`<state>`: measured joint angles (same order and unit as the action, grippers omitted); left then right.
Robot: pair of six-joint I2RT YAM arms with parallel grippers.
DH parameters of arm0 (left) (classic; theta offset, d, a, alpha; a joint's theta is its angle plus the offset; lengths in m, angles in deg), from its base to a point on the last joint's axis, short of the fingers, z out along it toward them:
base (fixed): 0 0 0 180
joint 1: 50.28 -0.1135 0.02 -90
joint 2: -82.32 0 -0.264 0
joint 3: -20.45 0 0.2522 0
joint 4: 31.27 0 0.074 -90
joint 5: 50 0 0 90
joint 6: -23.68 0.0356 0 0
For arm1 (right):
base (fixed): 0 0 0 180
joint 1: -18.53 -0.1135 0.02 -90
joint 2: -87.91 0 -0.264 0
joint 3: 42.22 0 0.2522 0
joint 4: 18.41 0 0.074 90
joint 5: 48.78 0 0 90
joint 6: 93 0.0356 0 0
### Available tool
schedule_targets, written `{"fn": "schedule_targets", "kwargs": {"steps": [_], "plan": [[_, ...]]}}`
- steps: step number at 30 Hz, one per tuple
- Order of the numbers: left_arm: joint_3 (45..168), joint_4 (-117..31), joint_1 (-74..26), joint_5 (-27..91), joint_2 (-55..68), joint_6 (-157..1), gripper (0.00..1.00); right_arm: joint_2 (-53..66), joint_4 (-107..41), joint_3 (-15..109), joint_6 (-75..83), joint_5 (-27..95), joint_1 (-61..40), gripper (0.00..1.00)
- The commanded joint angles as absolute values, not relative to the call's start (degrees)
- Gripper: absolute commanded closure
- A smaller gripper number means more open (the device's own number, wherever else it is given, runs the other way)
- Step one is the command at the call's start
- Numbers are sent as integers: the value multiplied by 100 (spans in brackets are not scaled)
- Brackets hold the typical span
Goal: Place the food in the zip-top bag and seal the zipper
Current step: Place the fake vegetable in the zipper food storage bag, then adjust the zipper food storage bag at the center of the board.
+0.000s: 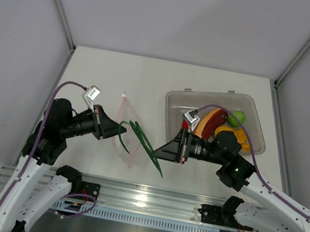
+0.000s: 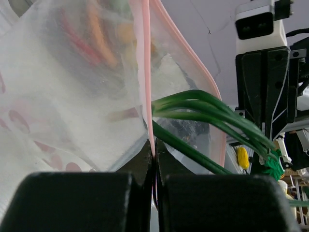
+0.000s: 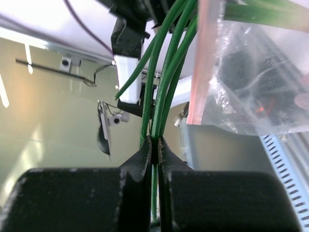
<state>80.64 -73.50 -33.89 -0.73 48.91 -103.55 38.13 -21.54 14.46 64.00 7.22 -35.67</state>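
Your left gripper (image 2: 154,166) pinches the zipper (image 2: 146,72) of the zip-top bag (image 2: 72,96), likely steadying its mouth so your right gripper (image 3: 155,150), clamped on the scallion (image 3: 161,87), can feed it in.

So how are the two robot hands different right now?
The left gripper pinches the pink zipper of the clear bag, while the right gripper pinches the green scallion. The left gripper reaches in from the left; the right gripper reaches in from the side where the grey bin sits. Both are shut, have black fingers, and point toward each other.
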Motion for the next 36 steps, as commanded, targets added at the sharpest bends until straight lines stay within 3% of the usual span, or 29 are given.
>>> {"fn": "schedule_targets", "kwargs": {"steps": [1,5,8,9,11,13,15,18,23,29,32,36], "plan": [[7939,-6867,-3358,-34,4901,-10482,99,3509,-1854,1785,7346,1159,-3667,100],[8017,-7086,-3358,342,4910,-10280,99,3114,-1793,2005,7855,1431,-3851,100],[8149,-7262,-3358,511,4909,-10095,99,3034,-1995,2277,7997,1799,-4044,91],[8184,-7289,-3358,537,4918,-10060,99,3034,-2083,2348,7962,1923,-4106,73],[8167,-7280,-3358,572,4945,-10051,100,3016,-2250,2550,7892,2108,-4141,59],[8176,-7280,-3358,564,4927,-10051,99,2990,-2260,2664,7839,2241,-4150,35],[8211,-7280,-3358,529,4866,-10059,99,2946,-2442,2945,7647,2285,-4150,24],[8290,-7342,-3358,458,4822,-10059,100,2858,-2908,3332,7154,2425,-4159,15],[8571,-7666,-3358,502,4866,-10051,99,2954,-3918,3508,6259,2811,-4142,15],[9054,-8019,-3358,433,4901,-10103,99,2781,-5123,3772,4748,3024,-4335,23],[9002,-7949,-3358,362,4857,-10165,99,2402,-5563,4018,4403,3048,-4580,29],[8879,-7861,-3358,344,4813,-10226,99,1937,-5844,4378,3920,3927,-5292,30]]}}
